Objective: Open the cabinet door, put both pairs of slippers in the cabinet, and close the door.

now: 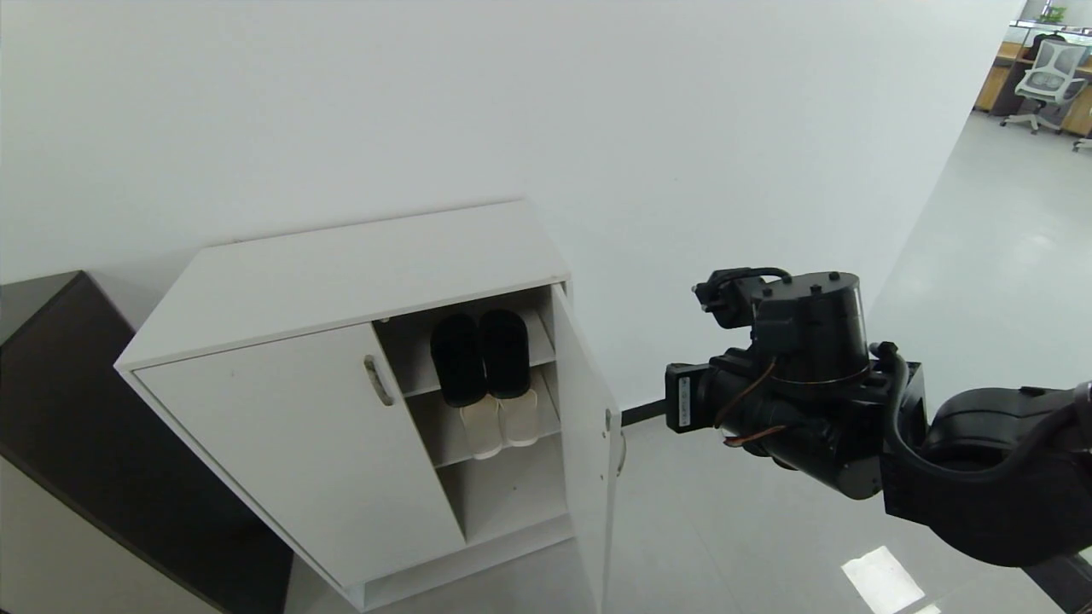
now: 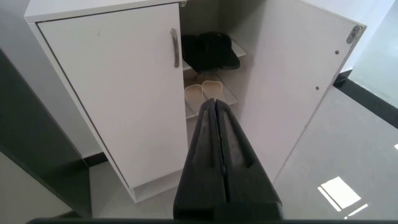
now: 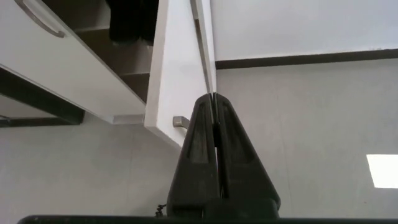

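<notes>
The white cabinet [image 1: 341, 273] stands against the wall with its left door [image 1: 299, 443] closed and its right door [image 1: 589, 409] swung open. A black pair of slippers [image 1: 482, 354] lies on the upper shelf, and a white pair [image 1: 502, 424] on the shelf below. My right gripper [image 3: 215, 99] is shut on nothing, its tip just off the outer face of the open door [image 3: 183, 62], above the door handle [image 3: 180, 121]. My left gripper [image 2: 215, 104] is also shut and empty. It hangs in front of the open compartment, pointing at the white slippers [image 2: 202, 93] and the black pair [image 2: 211, 51].
A dark low unit [image 1: 68, 409] adjoins the cabinet's left side. A black baseboard [image 1: 644, 412] runs along the wall behind the open door. Bare grey floor [image 1: 981, 256] stretches to the right toward a distant office chair [image 1: 1054, 72].
</notes>
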{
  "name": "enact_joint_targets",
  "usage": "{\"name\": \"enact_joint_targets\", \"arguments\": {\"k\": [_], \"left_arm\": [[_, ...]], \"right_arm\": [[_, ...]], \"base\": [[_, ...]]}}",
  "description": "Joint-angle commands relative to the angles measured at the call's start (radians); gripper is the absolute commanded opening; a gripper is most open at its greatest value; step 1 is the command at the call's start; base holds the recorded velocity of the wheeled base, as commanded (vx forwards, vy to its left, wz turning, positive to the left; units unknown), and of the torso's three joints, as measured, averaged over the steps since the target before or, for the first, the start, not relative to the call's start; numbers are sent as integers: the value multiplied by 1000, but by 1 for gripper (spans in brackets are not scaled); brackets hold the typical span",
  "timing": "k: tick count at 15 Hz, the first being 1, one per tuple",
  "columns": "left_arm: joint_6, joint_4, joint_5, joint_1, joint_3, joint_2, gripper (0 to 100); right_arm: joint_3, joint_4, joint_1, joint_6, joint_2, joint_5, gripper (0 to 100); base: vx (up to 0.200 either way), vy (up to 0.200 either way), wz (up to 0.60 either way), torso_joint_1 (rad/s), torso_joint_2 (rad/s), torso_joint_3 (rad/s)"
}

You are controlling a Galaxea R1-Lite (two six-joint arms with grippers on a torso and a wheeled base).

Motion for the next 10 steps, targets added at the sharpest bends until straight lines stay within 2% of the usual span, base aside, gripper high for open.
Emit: {"name": "enact_joint_targets", "arguments": {"k": [1,5,10], "left_arm": [[0,0,0,0,0,0,0],[0,0,0,0,0,0,0],[0,0,0,0,0,0,0]], "right_arm": [[7,-1,2,-4,-4,0,0],[11,-1,3,-4,-4,0,0],[11,-1,-3,-13,-14,-4,0]], "base": [[0,0,600,2,7,7],[0,0,600,4,2,4],[0,0,0,0,0,0]]}}
